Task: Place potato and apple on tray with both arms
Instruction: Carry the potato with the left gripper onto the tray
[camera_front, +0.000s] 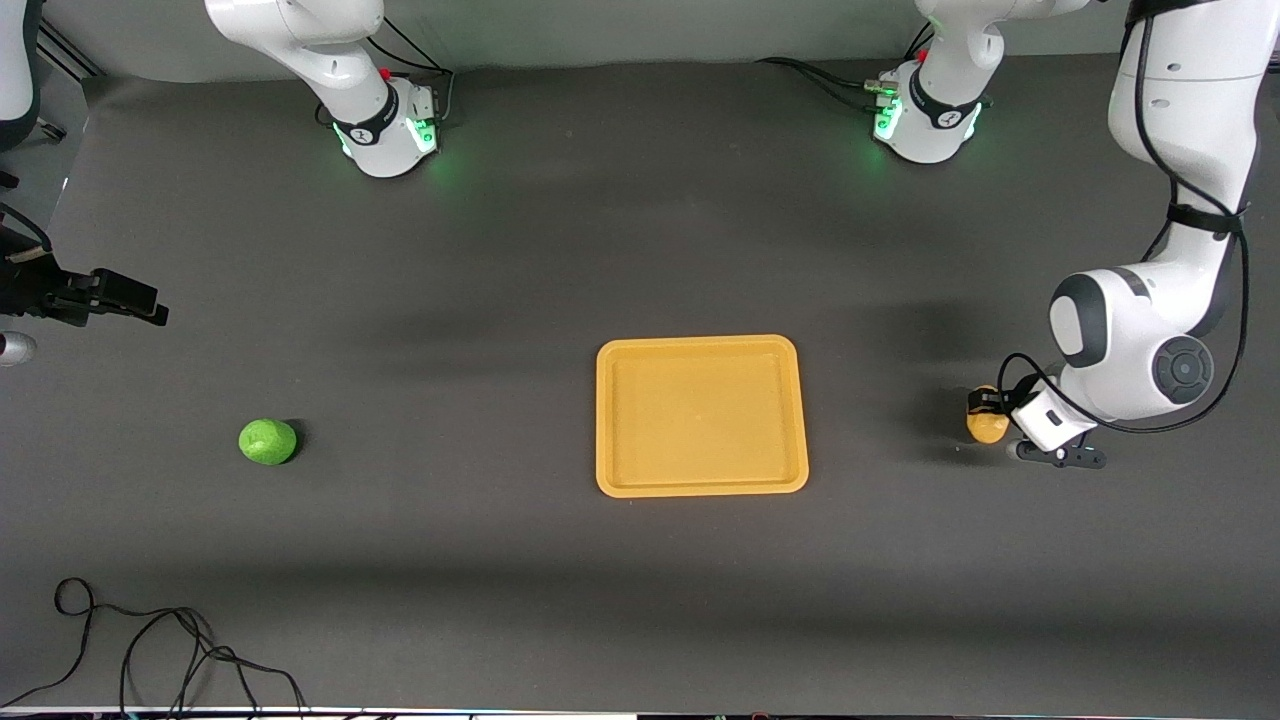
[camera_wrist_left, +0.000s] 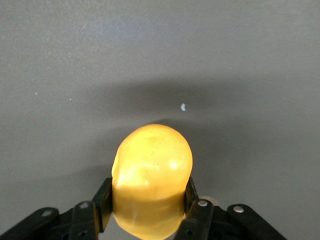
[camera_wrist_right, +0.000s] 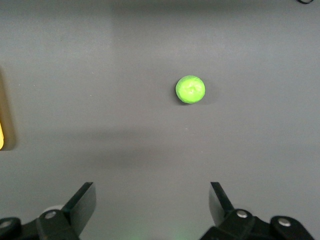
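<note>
The yellow-tan potato (camera_front: 990, 428) is between the fingers of my left gripper (camera_front: 987, 406), low at the table, beside the tray toward the left arm's end. In the left wrist view the gripper (camera_wrist_left: 148, 196) is shut on the potato (camera_wrist_left: 152, 162). The orange-yellow tray (camera_front: 700, 478) lies empty in the middle of the table. The green apple (camera_front: 268, 441) lies on the table toward the right arm's end. My right gripper (camera_front: 150, 306) is open and empty over the table edge at that end. In the right wrist view (camera_wrist_right: 151, 200) the apple (camera_wrist_right: 190, 89) lies well clear of the fingers.
A loose black cable (camera_front: 150, 650) lies on the table near the front camera at the right arm's end. The two arm bases (camera_front: 385, 130) (camera_front: 925, 120) stand along the table's edge farthest from that camera. A sliver of the tray's rim (camera_wrist_right: 1, 136) shows in the right wrist view.
</note>
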